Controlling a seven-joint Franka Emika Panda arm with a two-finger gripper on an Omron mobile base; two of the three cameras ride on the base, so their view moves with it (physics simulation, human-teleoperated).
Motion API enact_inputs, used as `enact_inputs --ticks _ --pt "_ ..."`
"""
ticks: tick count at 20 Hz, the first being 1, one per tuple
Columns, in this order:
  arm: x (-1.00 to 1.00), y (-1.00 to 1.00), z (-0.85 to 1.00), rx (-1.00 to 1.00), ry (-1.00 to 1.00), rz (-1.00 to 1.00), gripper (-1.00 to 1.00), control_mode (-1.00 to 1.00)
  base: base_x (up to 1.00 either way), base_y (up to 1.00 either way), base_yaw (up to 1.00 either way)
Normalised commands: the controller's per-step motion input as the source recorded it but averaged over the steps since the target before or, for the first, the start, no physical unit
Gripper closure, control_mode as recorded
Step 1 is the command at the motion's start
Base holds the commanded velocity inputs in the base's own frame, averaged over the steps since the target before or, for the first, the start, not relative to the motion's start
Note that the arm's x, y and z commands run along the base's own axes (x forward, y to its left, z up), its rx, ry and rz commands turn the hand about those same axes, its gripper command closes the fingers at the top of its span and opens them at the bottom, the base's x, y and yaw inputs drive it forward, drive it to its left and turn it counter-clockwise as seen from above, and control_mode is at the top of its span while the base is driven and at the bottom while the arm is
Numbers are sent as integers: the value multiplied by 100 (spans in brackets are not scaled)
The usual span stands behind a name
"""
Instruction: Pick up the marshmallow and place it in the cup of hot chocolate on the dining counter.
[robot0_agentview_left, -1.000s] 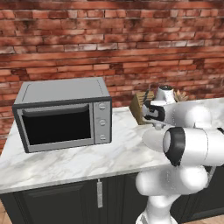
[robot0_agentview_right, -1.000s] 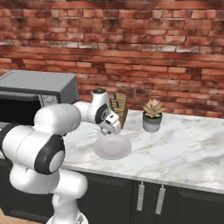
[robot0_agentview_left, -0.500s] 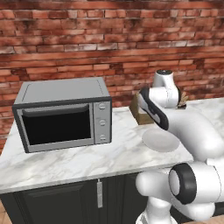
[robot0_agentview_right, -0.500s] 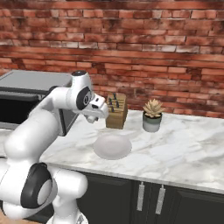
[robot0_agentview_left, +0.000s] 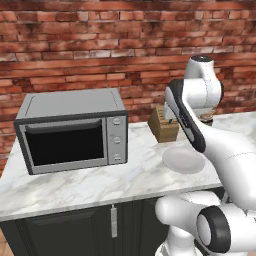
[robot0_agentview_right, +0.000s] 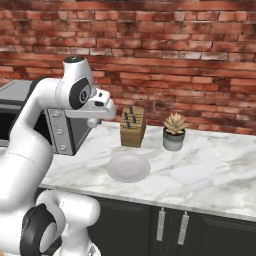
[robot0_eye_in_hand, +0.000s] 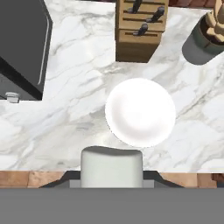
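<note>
No readable text, labels, brands or numbers anywhere.

a home kitchen: a red brick wall (robot0_agentview_right: 190, 55) backs a white marble table (robot0_agentview_right: 215, 170) over dark base cabinets (robot0_agentview_right: 170, 227) with silver handles. on it stand a silver microwave (robot0_agentview_left: 75, 131), a wooden knife block (robot0_agentview_right: 132, 127), a small potted succulent (robot0_agentview_right: 174, 132) and a round white plate (robot0_agentview_right: 128, 167).

light: bright, even, rendered
shadows: soft, under white plate (robot0_eye_in_hand: 140, 112) and microwave (robot0_agentview_left: 75, 130)
glare: faint sheen on marble counter (robot0_agentview_right: 210, 175)
focus: sharp, slightly pixelated
</note>
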Motion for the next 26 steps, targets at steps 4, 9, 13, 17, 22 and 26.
enact_inputs --ticks 4,9,13,17,22,26 --pt "-65 7 63 0 0 16 100 -100 0 0 0" --pt "-93 20 6 0 -4 1 100 -100 0 0 0" --pt "-89 17 0 0 -2 0 100 -100 0 0 0" --pt "-39 1 11 0 -8 0 100 -100 0 0 0" --pt "-2 5 3 0 -6 0 100 -100 0 0 0" --pt "0 9 -1 0 0 0 100 -100 0 0 0"
